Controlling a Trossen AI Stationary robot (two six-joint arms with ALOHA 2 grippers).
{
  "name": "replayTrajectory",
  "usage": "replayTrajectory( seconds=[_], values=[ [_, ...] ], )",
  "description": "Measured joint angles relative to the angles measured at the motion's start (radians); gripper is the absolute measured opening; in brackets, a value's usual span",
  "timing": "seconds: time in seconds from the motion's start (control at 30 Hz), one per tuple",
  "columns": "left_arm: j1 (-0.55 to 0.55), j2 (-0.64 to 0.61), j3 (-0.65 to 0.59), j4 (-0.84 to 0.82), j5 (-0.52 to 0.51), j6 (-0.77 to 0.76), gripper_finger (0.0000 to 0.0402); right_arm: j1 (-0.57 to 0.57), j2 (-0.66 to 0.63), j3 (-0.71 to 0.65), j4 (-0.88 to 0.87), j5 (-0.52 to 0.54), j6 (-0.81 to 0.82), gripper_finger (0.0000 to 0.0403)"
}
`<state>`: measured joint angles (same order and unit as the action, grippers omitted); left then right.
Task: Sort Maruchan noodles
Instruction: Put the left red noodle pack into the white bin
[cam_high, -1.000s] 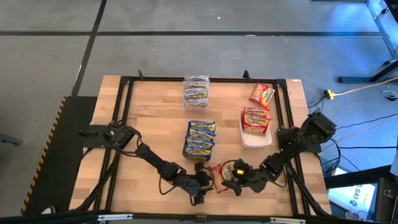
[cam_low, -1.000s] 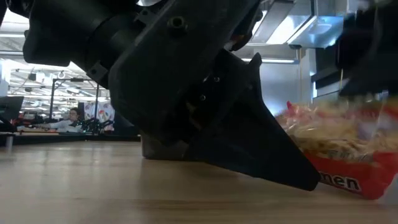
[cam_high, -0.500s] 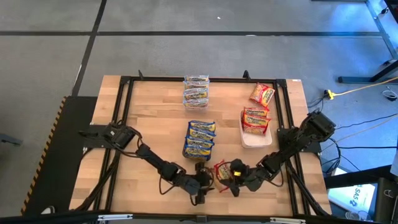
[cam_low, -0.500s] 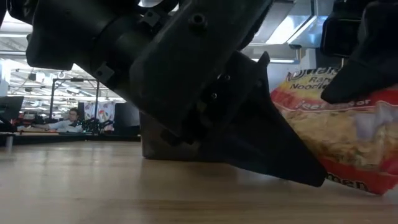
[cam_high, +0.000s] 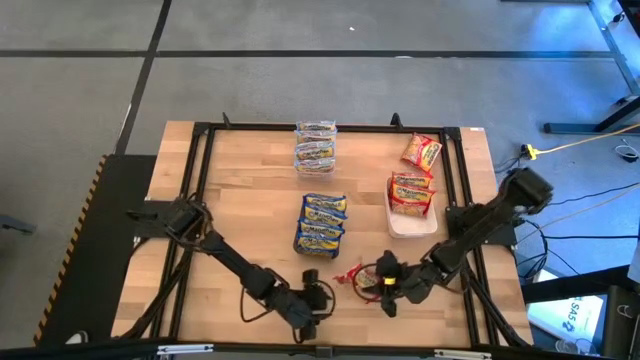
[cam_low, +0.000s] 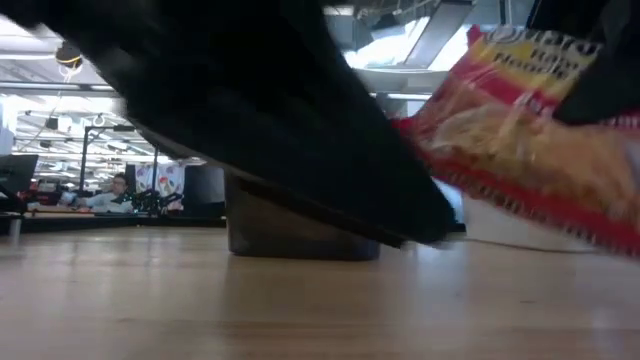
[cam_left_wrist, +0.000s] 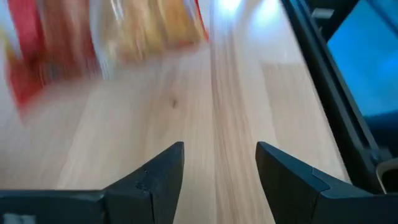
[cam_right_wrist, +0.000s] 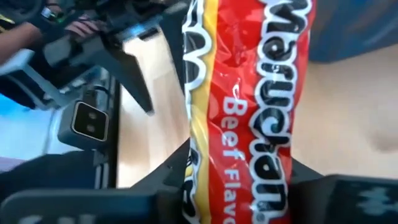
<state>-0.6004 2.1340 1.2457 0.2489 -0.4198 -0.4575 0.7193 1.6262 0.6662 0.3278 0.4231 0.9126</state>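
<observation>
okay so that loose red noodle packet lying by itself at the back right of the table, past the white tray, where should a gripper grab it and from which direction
Judging from the high view, the loose red packet lies flat and skewed, apart from the white tray. Probably best to come straight down and close across its narrower width near the middle, fingers turned to match its tilt. The right gripper is nearer but already shut on a red beef packet; the left gripper is open.

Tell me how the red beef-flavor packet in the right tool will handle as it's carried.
The red packet, clamped in the right tool, looks thin and crinkly, so it probably flexes at its edges rather than staying rigid. Its glossy wrapper may be slippery. In the low view it hangs tilted clear of the table, which suggests it is light. The left tool stands open nearby.
</observation>
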Motion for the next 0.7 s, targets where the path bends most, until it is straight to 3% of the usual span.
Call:
replayTrajectory(
  seconds=[0.17,0.3,0.37,0.53,0.7],
  values=[
    [-0.026,-0.078,0.001,-0.155,0.012,-0.041,0.0195,0.000,-0.196,0.000,-0.258,0.021,-0.036,0.0098],
    [-0.027,-0.126,0.001,-0.144,0.199,-0.074,0.0195,0.000,-0.395,0.000,-0.459,0.041,-0.113,0.0077],
    [-0.028,-0.150,0.002,-0.178,0.238,-0.085,0.0195,0.000,-0.494,0.000,-0.557,0.058,-0.138,0.0077],
    [-0.035,-0.202,-0.014,-0.265,0.228,-0.084,0.0195,-0.001,-0.721,0.000,-0.830,0.129,-0.132,0.0095],
    [-0.040,-0.290,-0.115,-0.223,0.196,-0.087,0.0195,-0.061,-0.871,0.000,-1.027,0.127,-0.136,0.0078]
  ],
)
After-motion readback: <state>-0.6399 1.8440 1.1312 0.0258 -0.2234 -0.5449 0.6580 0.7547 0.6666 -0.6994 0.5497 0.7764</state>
